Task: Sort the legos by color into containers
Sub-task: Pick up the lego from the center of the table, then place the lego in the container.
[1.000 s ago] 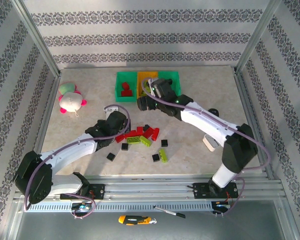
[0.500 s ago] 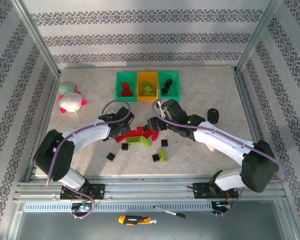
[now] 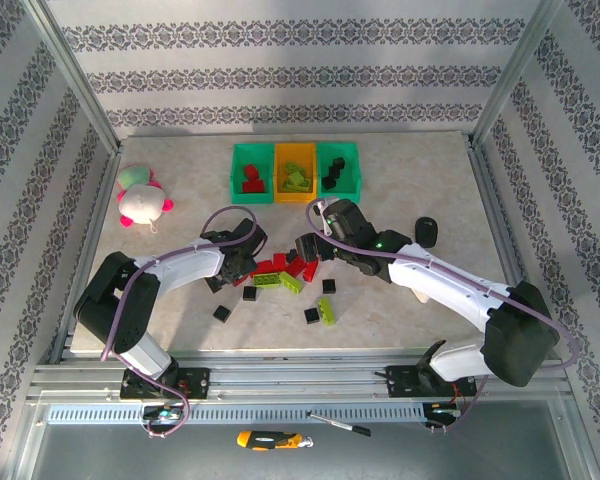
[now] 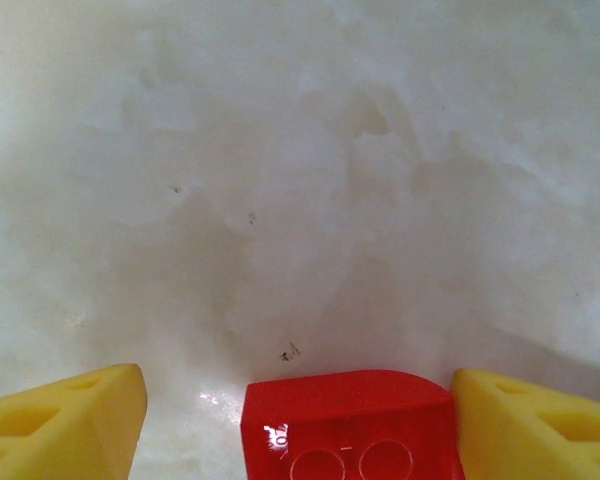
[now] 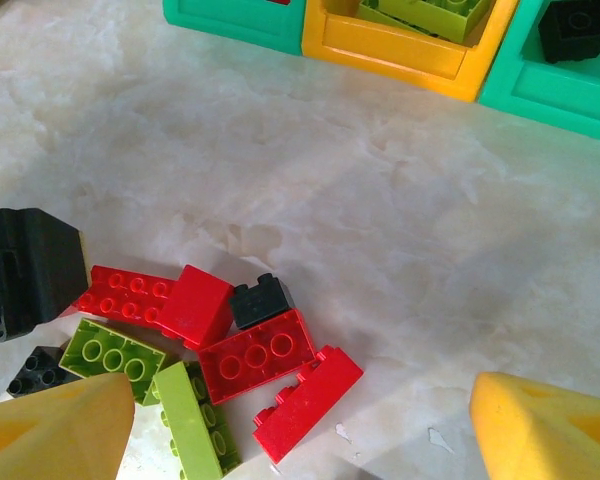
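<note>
A pale marbled table [image 3: 180, 170] is seen from above, with two arms bolted at its near edge. At the far side a row of three small open plastic containers [image 3: 296, 150] is set. Red bricks are held in the left green bin [image 3: 252, 150], lime green bricks in the middle orange bin [image 5: 400, 52], and black bricks in the right green bin [image 3: 340, 150]. A pink, white and green plush toy [image 3: 142, 198] is seen at the far left, well apart from the work. Near the middle of the table a loose pile of small red, lime green and black plastic legos [image 3: 280, 272] is spread, with a few black and lime ones nearer. So the sorting is judged to be partly done. The left gripper [image 3: 242, 262] is set low at the left end of the pile. Its jaws are held apart, and a small shiny red brick [image 4: 350, 425] is seen between its yellow pads [image 4: 70, 420], not pinched yet. The right gripper [image 3: 308, 248] is held over the right side of the pile, with its yellow pads [image 5: 50, 430] spread wide and nothing held. The step in hand is judged to be the picking of that red brick. Next, the left jaws should be closed on it. Then it should be lifted and carried to the left green bin, where the other red ones are kept.
</note>
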### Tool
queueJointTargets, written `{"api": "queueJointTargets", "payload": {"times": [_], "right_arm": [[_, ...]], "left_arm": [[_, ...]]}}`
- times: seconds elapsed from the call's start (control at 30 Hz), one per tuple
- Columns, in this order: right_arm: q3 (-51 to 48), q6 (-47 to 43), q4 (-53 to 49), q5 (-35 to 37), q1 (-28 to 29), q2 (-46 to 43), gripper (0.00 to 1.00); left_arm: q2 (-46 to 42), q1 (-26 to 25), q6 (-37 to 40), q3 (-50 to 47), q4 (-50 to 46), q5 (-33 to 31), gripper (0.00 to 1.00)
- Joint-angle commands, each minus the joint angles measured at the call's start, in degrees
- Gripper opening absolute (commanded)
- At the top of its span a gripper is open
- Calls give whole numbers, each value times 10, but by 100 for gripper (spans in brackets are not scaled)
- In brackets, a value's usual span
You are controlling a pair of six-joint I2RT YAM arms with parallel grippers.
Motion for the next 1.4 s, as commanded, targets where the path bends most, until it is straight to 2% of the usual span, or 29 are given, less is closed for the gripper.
{"api": "queueJointTargets", "payload": {"times": [0.0,0.27,0.37,0.53,0.77,1.03,1.37], "right_arm": [[-6,8,14,15,3,4,87],[-3,12,15,15,4,4,87],[-4,13,14,15,3,0,87],[-4,16,15,11,3,-9,86],[-2,16,17,4,4,-14,86],[-5,26,31,-3,5,-3,86],[-6,31,34,4,4,9,87]], "left_arm": [[6,8,-9,-14,2,8,77],[11,9,-9,-20,10,23,65],[7,8,-5,-16,8,24,56],[-21,8,26,-2,-4,10,49],[-50,25,86,47,-4,-19,48],[29,108,177,191,43,13,49],[228,148,236,464,-5,25,49]]}}
